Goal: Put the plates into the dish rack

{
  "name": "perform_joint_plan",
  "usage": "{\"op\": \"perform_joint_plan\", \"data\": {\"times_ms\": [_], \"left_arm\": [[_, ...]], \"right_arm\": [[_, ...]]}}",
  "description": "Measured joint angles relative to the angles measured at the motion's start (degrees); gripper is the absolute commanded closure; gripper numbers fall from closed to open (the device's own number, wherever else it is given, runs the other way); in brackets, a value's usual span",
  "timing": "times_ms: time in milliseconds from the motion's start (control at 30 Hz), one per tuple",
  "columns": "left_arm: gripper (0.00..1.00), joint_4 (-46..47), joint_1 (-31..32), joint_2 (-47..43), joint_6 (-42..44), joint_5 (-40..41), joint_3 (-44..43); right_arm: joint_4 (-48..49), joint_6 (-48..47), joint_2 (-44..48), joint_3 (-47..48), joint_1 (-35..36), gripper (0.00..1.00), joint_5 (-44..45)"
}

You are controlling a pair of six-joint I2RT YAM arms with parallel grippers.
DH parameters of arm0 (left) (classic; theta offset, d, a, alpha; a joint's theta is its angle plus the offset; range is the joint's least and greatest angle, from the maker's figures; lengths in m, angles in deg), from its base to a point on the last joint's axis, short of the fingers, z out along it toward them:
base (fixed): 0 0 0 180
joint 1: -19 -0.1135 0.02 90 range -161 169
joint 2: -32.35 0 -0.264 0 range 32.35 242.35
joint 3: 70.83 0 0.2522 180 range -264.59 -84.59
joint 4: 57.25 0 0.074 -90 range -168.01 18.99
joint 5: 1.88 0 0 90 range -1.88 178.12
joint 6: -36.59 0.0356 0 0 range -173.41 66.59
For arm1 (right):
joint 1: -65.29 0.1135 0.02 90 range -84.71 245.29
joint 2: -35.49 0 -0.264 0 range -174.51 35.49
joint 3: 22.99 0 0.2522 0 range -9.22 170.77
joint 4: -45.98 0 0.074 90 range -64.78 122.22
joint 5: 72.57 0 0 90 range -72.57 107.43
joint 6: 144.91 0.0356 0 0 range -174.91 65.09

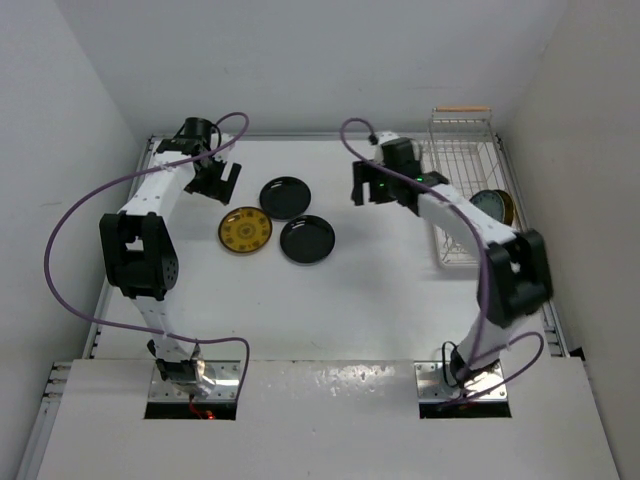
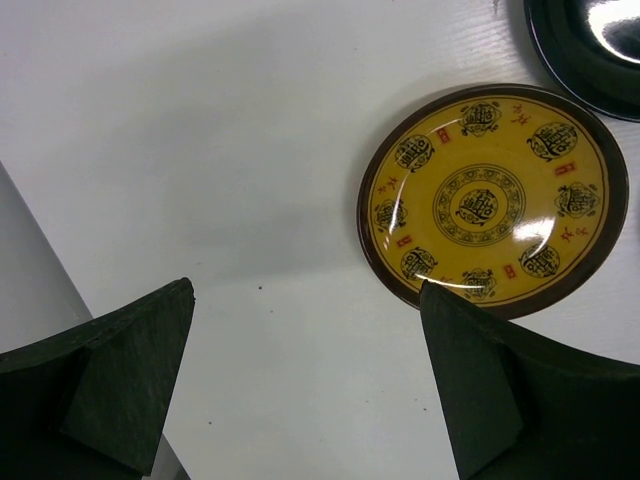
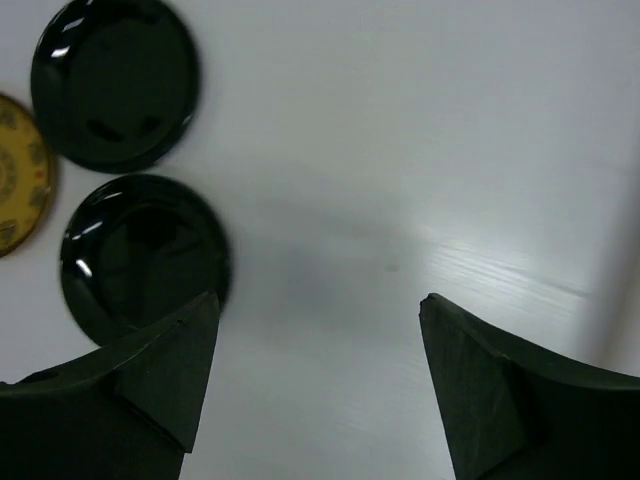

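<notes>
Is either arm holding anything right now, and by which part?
Nothing is held. The left gripper and the right gripper are both open, with only bare table between their fingers.

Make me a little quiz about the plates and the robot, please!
1. How many plates lie on the table, outside the dish rack?
2. True or false: the right gripper holds a plate.
3. The dish rack stands on the robot's: A left, B right.
Key: 1 three, one yellow and two black; 2 false, its jaws are open and empty; 3 B.
</notes>
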Motion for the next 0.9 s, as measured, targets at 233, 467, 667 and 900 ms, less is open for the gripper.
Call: {"op": "perform_joint_plan", "data": {"times_ms": [233, 467, 667, 900], "left_arm": [[0.01, 0.35, 0.00, 0.00, 0.00, 1.36, 1.09], [0.01, 0.42, -0.35, 0.00, 0.00, 1.81, 1.70], [0.01, 0.59, -0.74, 0.00, 0.00, 1.95, 1.73], [0.01, 0.79, -0.85, 0.00, 0.00, 1.97, 1.73]], "right_arm": [[2.82, 12.66, -25.64, 6.78, 6.75, 0.42, -10.05], [8.28, 20.98, -29.73, 7.39, 7.17, 0.69, -14.51], [12.81, 26.01, -31.54, 4.83, 7.10, 0.79, -18.49], [15.52, 26.36, -30.80, 2.69, 6.91, 0.82, -20.96]]}}
